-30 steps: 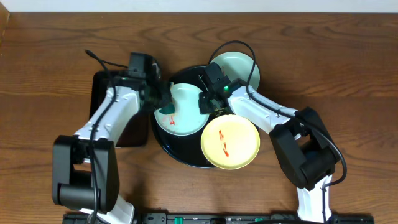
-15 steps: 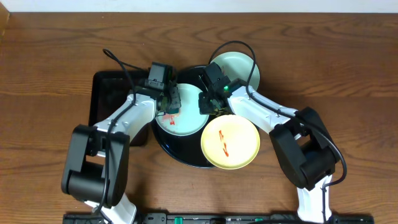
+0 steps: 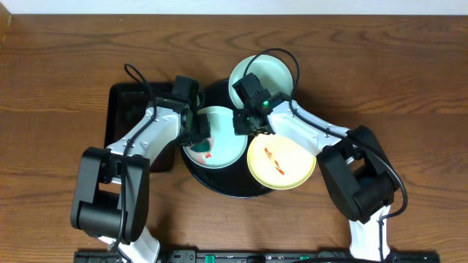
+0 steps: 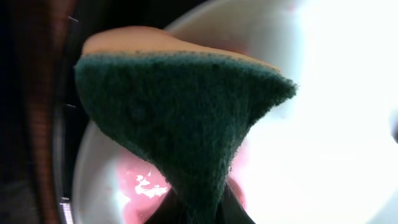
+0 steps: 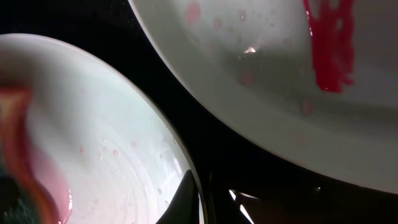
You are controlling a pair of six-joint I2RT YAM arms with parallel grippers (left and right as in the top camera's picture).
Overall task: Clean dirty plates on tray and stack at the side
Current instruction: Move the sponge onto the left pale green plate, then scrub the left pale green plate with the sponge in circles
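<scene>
we count one brown wood-grain tabletop (image 3: 58, 66), and on it two trays: one round black tray (image 3: 219, 184) at the centre and one smaller rectangular black tray (image 3: 128, 109) just to its left.

there are three plates, two pale mint and one pale yellow. the middle mint plate (image 3: 228, 137) lies inside the round tray, on its left half, with a red smear (image 3: 207, 154) near its front edge. the far mint plate (image 3: 276, 73) sits at the tray's back right, partly over the rim, and shows no red from overhead. the yellow plate (image 3: 281, 162) sits at the tray's front right, overhanging the rim, with one thin red streak across it (bright red in the right wrist view).

there is one sponge (image 4: 186, 118), dark green on the face and tan on the back. the left gripper (image 3: 199, 133) is clamped on it over the middle mint plate's left side, and a pinkish wet patch shows beneath it.

the right gripper (image 3: 246, 124) is at that same plate's right edge; in its wrist view its two tips sit close on either side of the rim, pinching it.
</scene>
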